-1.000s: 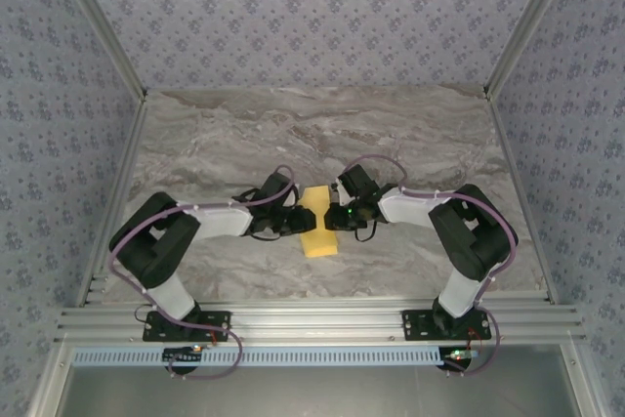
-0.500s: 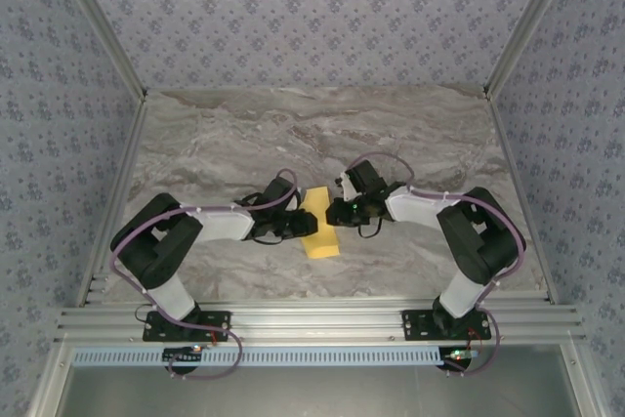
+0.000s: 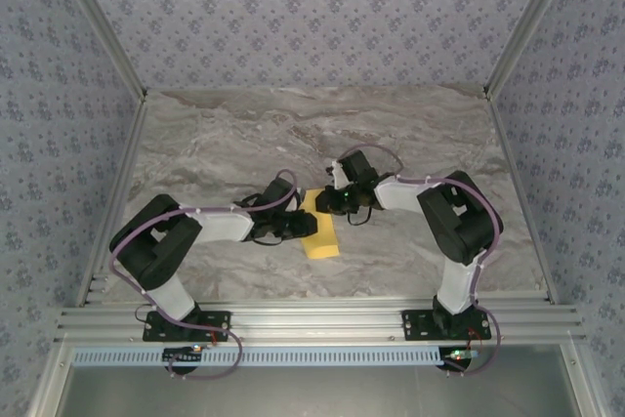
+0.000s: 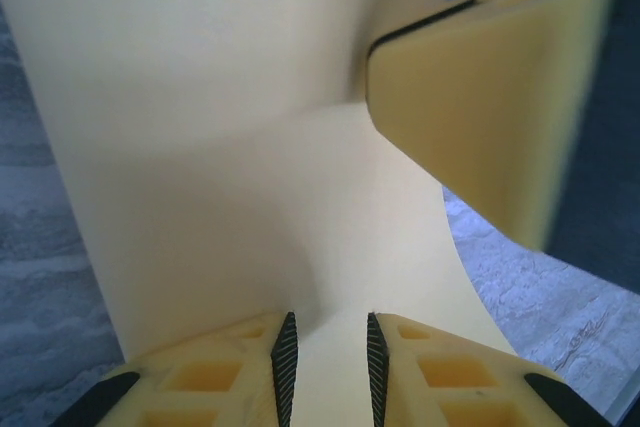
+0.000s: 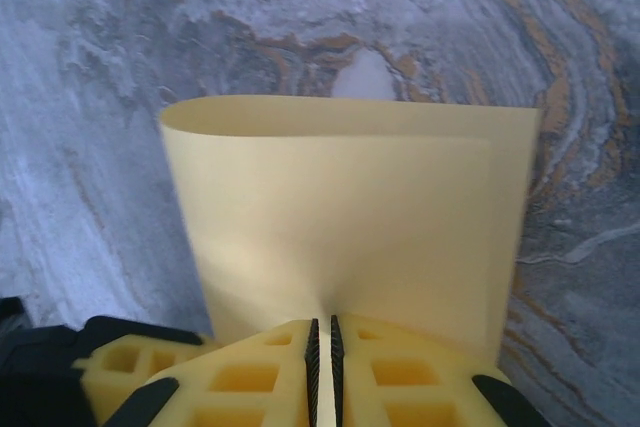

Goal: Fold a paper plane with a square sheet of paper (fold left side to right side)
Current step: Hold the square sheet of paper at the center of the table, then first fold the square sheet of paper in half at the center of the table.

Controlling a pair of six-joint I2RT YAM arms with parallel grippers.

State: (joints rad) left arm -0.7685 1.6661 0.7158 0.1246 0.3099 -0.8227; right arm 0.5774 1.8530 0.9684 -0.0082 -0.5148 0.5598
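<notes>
Paper (image 3: 320, 229), apparently half-folded, lies lengthwise away from the arms.

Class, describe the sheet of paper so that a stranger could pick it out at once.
Start from the marble table and look near its front middle, where the two grippers meet. The paper lies between them, the one plain mustard-yellow thing on the grey veined top, curled over on itself.

Left hand (image 4: 326, 372) slightly parted, right hand (image 5: 321, 372) pinched shut
</notes>
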